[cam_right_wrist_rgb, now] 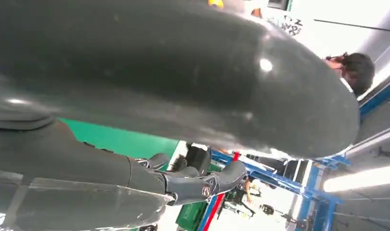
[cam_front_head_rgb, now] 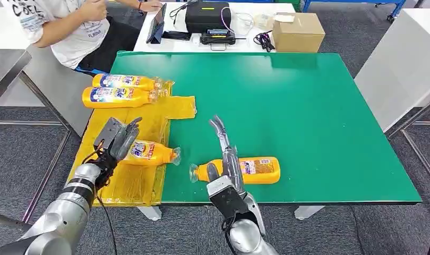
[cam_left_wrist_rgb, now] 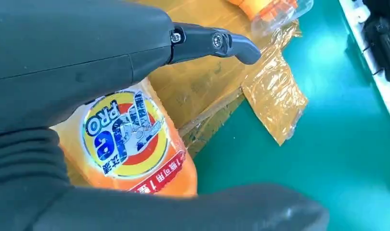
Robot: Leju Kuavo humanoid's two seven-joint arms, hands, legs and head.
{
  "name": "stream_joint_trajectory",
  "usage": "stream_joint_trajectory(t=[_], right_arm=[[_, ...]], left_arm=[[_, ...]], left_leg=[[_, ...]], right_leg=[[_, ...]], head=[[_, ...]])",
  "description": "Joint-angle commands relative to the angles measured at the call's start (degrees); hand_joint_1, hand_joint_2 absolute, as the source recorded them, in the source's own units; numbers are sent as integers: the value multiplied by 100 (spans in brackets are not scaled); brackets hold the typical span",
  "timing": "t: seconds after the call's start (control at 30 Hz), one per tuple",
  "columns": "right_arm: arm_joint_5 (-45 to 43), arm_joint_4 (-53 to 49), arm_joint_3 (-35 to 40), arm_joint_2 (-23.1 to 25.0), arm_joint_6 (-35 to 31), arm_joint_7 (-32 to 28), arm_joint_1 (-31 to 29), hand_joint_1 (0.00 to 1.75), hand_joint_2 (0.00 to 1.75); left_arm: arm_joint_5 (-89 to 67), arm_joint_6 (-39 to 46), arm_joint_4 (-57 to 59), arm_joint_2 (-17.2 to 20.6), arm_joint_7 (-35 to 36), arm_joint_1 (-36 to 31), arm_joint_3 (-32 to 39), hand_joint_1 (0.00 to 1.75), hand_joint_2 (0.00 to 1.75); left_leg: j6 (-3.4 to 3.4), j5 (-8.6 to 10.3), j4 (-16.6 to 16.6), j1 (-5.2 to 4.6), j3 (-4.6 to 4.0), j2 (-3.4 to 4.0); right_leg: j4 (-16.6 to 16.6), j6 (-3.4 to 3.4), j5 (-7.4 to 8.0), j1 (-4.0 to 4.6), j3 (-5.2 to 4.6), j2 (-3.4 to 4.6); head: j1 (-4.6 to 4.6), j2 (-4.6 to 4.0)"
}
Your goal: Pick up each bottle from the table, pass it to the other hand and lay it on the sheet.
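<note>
An orange bottle (cam_front_head_rgb: pixel 152 153) lies on the yellow sheet (cam_front_head_rgb: pixel 129 184), its clear cap end reaching the sheet's edge. My left hand (cam_front_head_rgb: pixel 116 139) is over the bottle's base with its fingers straight and spread. In the left wrist view that bottle (cam_left_wrist_rgb: pixel 130 144) lies between the thumb and a straight finger (cam_left_wrist_rgb: pixel 212 41) that stays off it. Another orange bottle (cam_front_head_rgb: pixel 255 170) lies on the green table (cam_front_head_rgb: pixel 308 117) near the front edge. My right hand (cam_front_head_rgb: pixel 226 154) hovers over its neck end, fingers straight, holding nothing. The right wrist view shows its fingers (cam_right_wrist_rgb: pixel 198 183) extended.
Two more orange bottles (cam_front_head_rgb: pixel 125 81) (cam_front_head_rgb: pixel 117 97) lie side by side at the far end of the sheet. A person (cam_front_head_rgb: pixel 69 26) sits beyond the table's far left corner. A cardboard box (cam_front_head_rgb: pixel 298 32) and a black device (cam_front_head_rgb: pixel 207 16) stand on the white table behind.
</note>
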Motion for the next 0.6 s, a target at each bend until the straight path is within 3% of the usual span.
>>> stream_joint_trajectory(t=[0.03,0.1,0.23,0.27,0.47,0.6], right_arm=[[1249,604,36,-536,-219,966,-462,0,175],[2205,820,-1,-830,-19,1726,-586,0,175],[2921,1132,-136,-1346,707,2633,-594,0,175],[3010,1210,-169,-1446,765,2740,-588,0,175],[3144,1798,-271,-1509,1021,3007,-664,0,175],[3161,1843,-269,-1494,999,3042,-663,0,175]], left_arm=[[358,1055,-587,-182,-878,624,-132,0,0],[613,1873,-1396,-317,-1056,938,-269,0,0],[687,3140,-2337,-280,-1177,1476,-534,0,0],[638,3375,-2461,-262,-1236,1563,-582,0,175],[701,4496,-2947,-388,-1787,1749,-830,0,175],[743,4591,-2972,-410,-1839,1730,-874,0,175]], left_leg=[[-9,-1,-14,6,16,25],[-6,-1,-13,6,15,23],[-6,-5,-5,13,1,29],[-5,-4,-9,9,1,26],[-2,-5,4,6,-45,4],[-9,-15,7,11,-47,9]], right_leg=[[-17,-13,8,7,10,21],[-21,-10,9,8,13,18],[-22,-11,8,14,-2,11],[-23,-8,7,10,-2,13],[-8,-2,0,8,-41,3],[-5,-11,-8,14,-45,4]], head=[[2,0],[0,0],[4,0],[2,0],[2,0],[0,0]])
